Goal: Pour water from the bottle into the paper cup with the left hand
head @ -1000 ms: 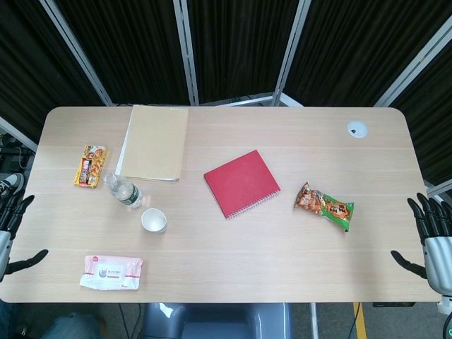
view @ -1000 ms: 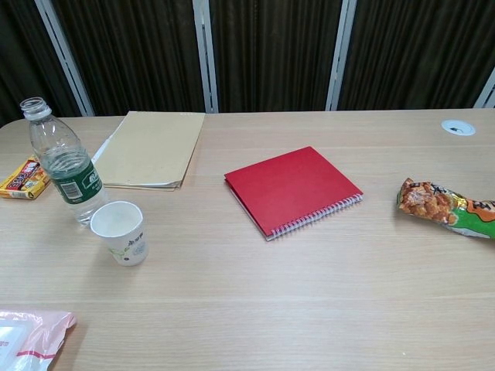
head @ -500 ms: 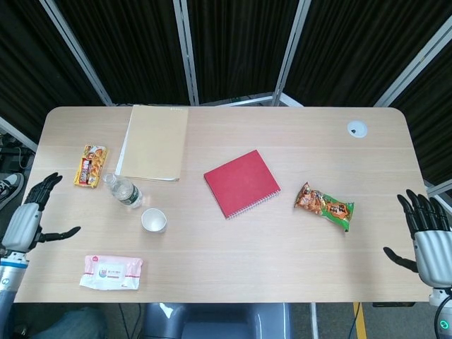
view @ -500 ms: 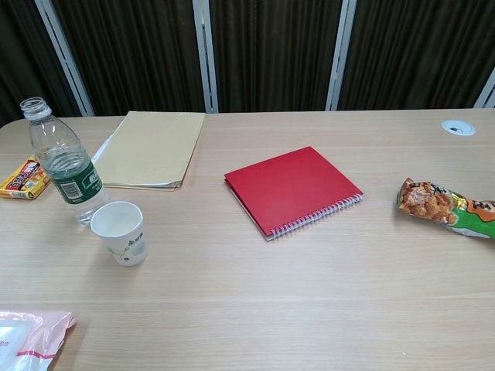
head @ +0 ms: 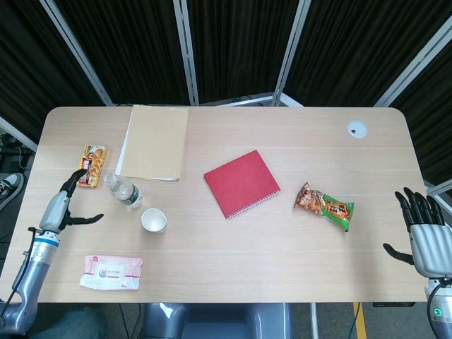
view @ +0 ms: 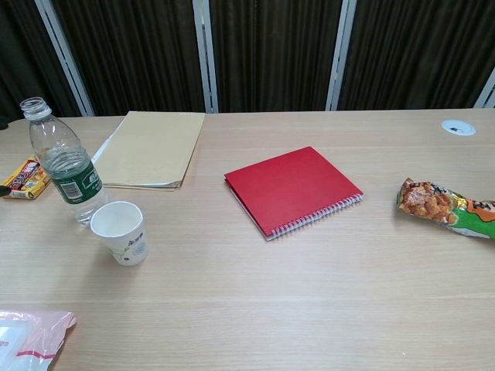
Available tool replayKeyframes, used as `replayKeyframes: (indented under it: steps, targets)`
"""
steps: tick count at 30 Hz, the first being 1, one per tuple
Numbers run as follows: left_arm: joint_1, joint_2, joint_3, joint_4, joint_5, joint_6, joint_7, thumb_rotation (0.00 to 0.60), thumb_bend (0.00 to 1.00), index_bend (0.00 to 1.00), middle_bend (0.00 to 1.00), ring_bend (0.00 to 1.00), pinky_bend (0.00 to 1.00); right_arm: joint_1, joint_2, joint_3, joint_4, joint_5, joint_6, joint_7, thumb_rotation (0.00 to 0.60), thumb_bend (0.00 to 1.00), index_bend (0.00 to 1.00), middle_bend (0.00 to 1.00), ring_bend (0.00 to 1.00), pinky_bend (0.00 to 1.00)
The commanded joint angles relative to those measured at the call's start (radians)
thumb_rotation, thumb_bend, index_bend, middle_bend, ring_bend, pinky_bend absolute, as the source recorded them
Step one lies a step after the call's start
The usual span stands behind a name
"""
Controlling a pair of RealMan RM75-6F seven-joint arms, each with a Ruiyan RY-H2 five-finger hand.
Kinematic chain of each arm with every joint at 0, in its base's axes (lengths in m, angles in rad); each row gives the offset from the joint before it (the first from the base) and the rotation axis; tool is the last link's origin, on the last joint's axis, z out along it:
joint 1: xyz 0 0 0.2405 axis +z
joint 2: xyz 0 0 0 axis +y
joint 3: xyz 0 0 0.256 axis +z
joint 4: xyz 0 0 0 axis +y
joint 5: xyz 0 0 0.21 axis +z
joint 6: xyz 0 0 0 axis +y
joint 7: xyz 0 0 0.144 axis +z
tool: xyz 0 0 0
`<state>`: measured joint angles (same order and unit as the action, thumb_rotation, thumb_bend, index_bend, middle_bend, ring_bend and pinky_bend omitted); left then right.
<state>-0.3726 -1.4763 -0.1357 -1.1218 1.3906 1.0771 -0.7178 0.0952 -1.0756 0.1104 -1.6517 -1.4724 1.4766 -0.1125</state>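
A clear uncapped water bottle [head: 123, 191] [view: 66, 164] with a green label stands upright at the table's left. Just in front of it, to its right, stands a white paper cup [head: 154, 220] [view: 120, 232], upright and apart from it. My left hand [head: 65, 202] hovers left of the bottle over the table, fingers spread, holding nothing. A gap separates it from the bottle. My right hand [head: 424, 232] is off the table's right edge, fingers apart and empty. Only the head view shows the hands whole.
A snack bar [head: 91, 165] lies left of the bottle, beside my left hand. A tan folder [head: 153, 142] is behind the bottle, a red notebook [head: 242, 182] at the centre, a snack bag [head: 324, 206] to the right, a wipes pack [head: 111, 272] near the front left edge.
My left hand has come down from beside the table's left edge and moved right over the table toward the bottle. The right hand shifted slightly. Bottle and cup have not moved.
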Motion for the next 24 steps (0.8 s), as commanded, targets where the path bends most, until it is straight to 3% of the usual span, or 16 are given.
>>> replayKeyframes:
  steps: [1,11,24]
  targets:
    - [-0.041,-0.048,-0.007,0.06,0.009,-0.041,-0.061,0.6,0.0,0.0,0.0,0.0,0.0,0.0,-0.002,0.0,-0.001,0.001,0.0,0.001,0.6,0.0,0.0,0.0,0.0,0.0]
    - [-0.121,-0.146,0.001,0.226,0.038,-0.123,-0.18,0.6,0.0,0.0,0.0,0.0,0.0,-0.001,-0.015,0.001,0.012,0.019,0.001,-0.032,0.6,0.0,0.0,0.0,0.0,0.0]
    - [-0.189,-0.238,0.027,0.393,0.091,-0.127,-0.34,0.6,0.0,0.0,0.0,0.0,0.0,0.007,-0.028,0.007,0.033,0.045,-0.011,-0.042,0.6,0.0,0.0,0.0,0.0,0.0]
